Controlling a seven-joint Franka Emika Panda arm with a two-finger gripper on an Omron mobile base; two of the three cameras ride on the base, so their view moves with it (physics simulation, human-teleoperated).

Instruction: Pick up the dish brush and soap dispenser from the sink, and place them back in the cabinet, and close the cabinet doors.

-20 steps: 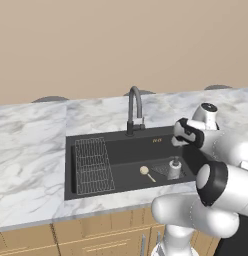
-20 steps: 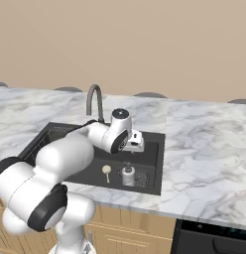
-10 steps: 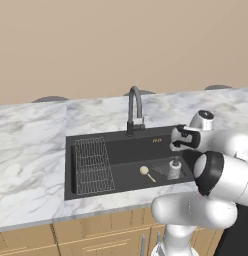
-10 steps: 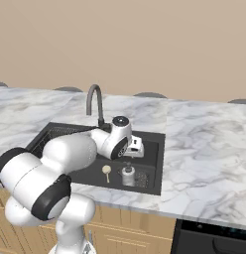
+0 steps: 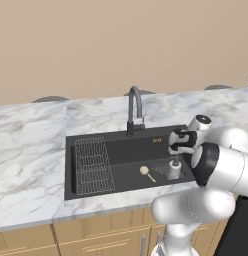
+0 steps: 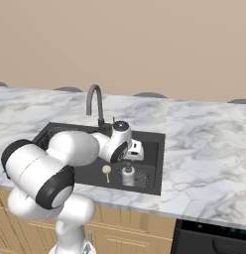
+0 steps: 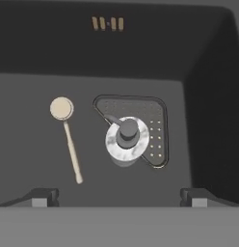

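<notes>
The marble counter [image 5: 31, 165] rims the black sink [image 5: 121, 150] on all sides, with a plain beige wall behind. The gooseneck faucet [image 5: 134, 107] stands at the far rim and the wire rack [image 5: 92, 165] fills the basin's left end. My gripper [image 7: 119, 195] hangs over the right end (fingers spread wide, nothing between them). Below me the soap dispenser [image 7: 126, 140] stands upright on the perforated drain plate [image 7: 152, 128]; the dish brush [image 7: 67, 135] lies flat beside it, apart, on bare basin floor.
</notes>
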